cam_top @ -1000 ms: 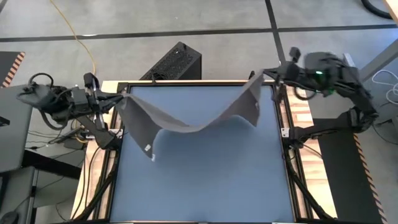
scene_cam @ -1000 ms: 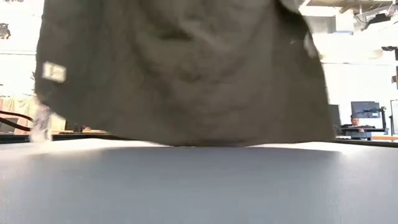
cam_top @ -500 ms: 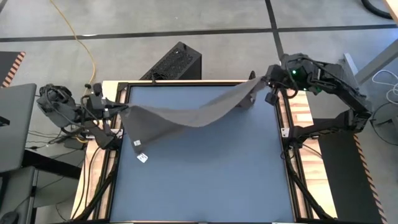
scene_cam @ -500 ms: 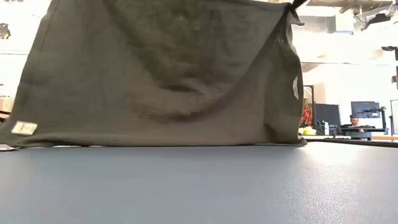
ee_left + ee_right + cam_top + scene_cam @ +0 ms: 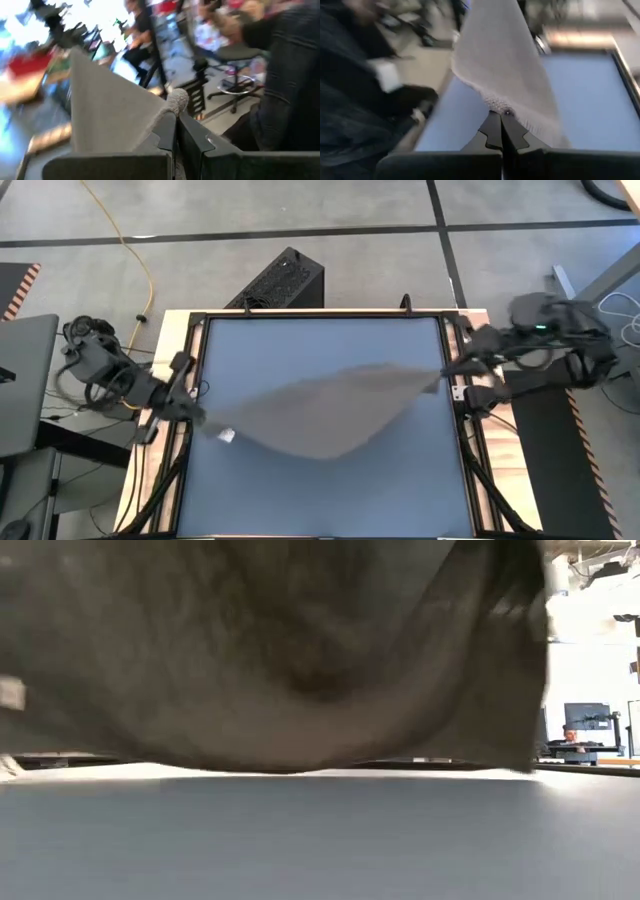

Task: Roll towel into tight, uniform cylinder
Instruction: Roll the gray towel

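Soft grey-brown cloth towel (image 5: 320,408) hangs over the blue worktop (image 5: 330,490), stretched from nine o'clock to three o'clock. Left gripper (image 5: 190,408) pinches one corner with tight jaws. Right gripper (image 5: 448,368) pinches the other. Both arms are equally near.

The whole worktop (image 5: 330,480) is seen from straight above in the high view. It is crossed level, from surface height, in the low view, with the towel (image 5: 280,650) hanging close. Each wrist view is aimed past its own tool, and a towel corner is shown very near.
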